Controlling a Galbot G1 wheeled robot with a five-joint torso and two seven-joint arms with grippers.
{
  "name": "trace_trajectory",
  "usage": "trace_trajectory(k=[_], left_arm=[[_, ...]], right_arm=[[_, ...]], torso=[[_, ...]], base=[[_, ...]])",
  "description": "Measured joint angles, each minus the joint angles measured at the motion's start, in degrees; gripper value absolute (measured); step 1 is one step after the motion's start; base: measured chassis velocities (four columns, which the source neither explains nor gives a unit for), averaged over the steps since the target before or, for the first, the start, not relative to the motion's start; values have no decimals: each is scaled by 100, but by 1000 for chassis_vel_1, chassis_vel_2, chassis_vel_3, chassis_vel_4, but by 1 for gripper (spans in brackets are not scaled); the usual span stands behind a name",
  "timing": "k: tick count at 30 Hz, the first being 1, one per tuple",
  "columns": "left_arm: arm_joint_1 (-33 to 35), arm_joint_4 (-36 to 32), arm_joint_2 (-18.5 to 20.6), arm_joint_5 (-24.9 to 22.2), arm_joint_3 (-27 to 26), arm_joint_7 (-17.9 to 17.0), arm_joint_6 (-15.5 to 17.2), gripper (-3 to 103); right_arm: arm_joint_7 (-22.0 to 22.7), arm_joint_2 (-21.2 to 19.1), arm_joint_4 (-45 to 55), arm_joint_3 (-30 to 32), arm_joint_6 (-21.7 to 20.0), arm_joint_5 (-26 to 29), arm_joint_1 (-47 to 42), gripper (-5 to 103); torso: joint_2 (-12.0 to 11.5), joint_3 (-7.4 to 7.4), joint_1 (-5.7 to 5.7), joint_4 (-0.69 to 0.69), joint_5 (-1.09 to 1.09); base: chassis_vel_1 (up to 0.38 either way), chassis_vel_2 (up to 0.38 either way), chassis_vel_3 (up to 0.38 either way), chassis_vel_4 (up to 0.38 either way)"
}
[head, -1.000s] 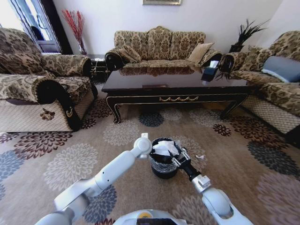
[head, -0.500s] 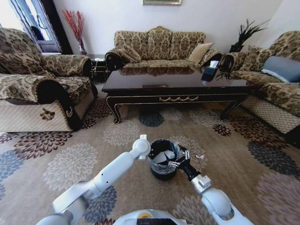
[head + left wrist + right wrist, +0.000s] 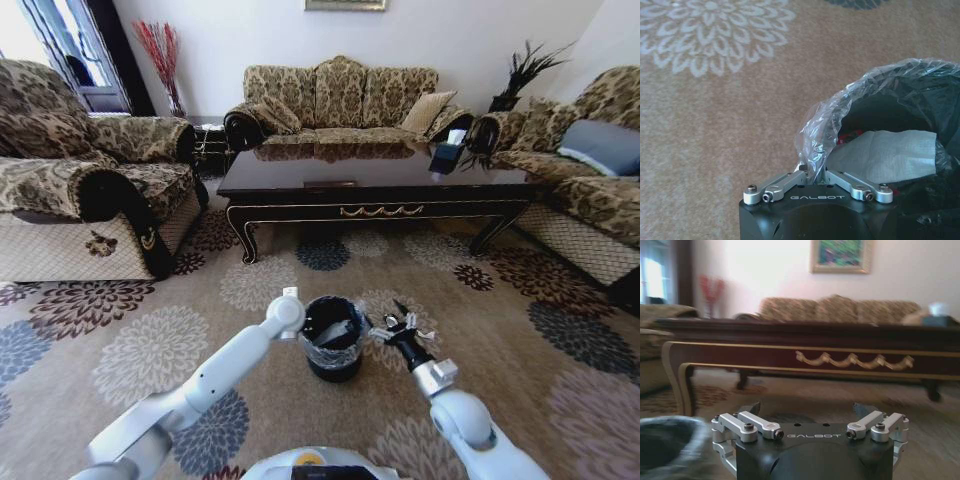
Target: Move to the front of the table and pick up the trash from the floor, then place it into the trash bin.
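Glossy dark wood table (image 3: 370, 178), crinkled clear plastic liner (image 3: 815, 132), soft patterned carpet (image 3: 150, 350).

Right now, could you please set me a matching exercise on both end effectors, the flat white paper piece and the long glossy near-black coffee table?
Things:
1. left end effector
2. right end effector
3. flat white paper piece
4. long glossy near-black coffee table

States or places:
A. inside the small round black plastic-lined trash bin
B. open, beside the bin, over the beige flowered carpet
C. shut on the bin's rim
D. beyond the bin, before the patterned sofa

Pairs: 1-C, 2-B, 3-A, 4-D
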Motion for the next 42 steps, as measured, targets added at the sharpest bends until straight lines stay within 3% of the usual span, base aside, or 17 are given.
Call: trace_trajectory(k=[3,9,19,28,42], left_arm=[[108,-94,109,-26,-171,0,14,0],[255,-279,259,-69,-446,0,19,0],[613,-691,582,-159,-938,0,37,0],[827,-830,652,-178,-1163,10,59,0],[926,-903,685,-220,-1308,43,76,0]], right_arm=[[335,0,-511,24,-279,399,325,100],[437,110,-1813,17,-344,541,878,100],[360,652,-4548,-14,130,320,2135,100],[165,948,-5805,94,364,61,2634,100],[201,1058,-6469,222,405,51,3003,100]], torso=[[0,0,0,0,-1],[0,0,0,-1,0],[0,0,0,0,-1],[0,0,0,0,0],[0,-1,0,-1,0]], base=[[0,0,0,0],[0,0,0,0],[0,0,0,0],[0,0,0,0],[-8,7,5,-8]])
